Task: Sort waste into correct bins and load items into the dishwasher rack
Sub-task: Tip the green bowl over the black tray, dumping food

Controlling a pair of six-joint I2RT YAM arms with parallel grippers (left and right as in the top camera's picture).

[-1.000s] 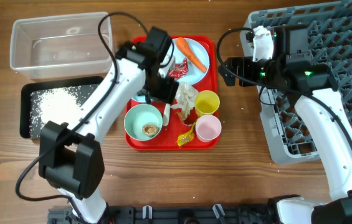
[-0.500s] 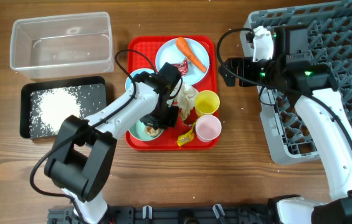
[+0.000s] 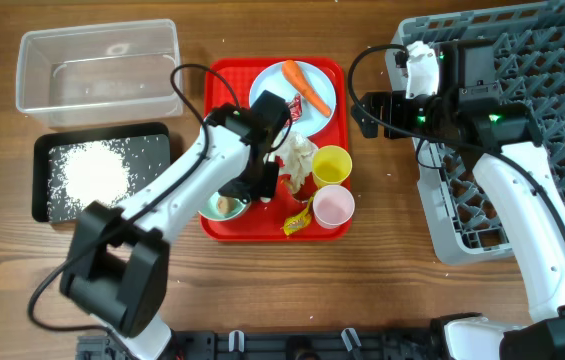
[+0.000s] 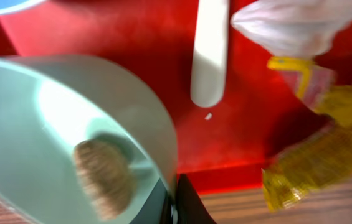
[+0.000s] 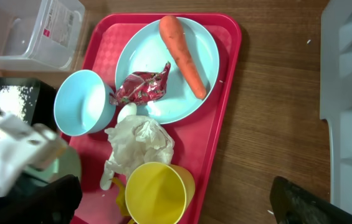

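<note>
My left gripper [image 3: 259, 186] is shut on the right rim of a teal bowl [image 4: 51, 124]; the rim is pinched between its jaws at the bottom of the left wrist view. A brown food lump [image 4: 101, 177] lies inside the bowl [image 3: 220, 207]. A white spoon [image 4: 210, 53], crumpled tissue [image 3: 300, 158] and a yellow wrapper [image 3: 298, 218] lie beside it on the red tray [image 3: 262, 228]. The carrot [image 3: 305, 87] and red wrapper [image 3: 287, 112] rest on the blue plate [image 5: 194, 102]. My right gripper [image 5: 169, 205] hangs open by the dishwasher rack [image 3: 532, 140].
A clear tub [image 3: 97, 72] stands at the back left, with the black tray [image 3: 152, 150] holding white rice [image 3: 92, 170] in front of it. A yellow cup [image 3: 332, 165], a pink cup [image 3: 334, 206] and a second blue bowl [image 5: 83, 111] stand on the red tray.
My left gripper came down to the teal bowl and shut on its rim. The bowl has shifted slightly toward the tray's back left. The right arm has not moved.
</note>
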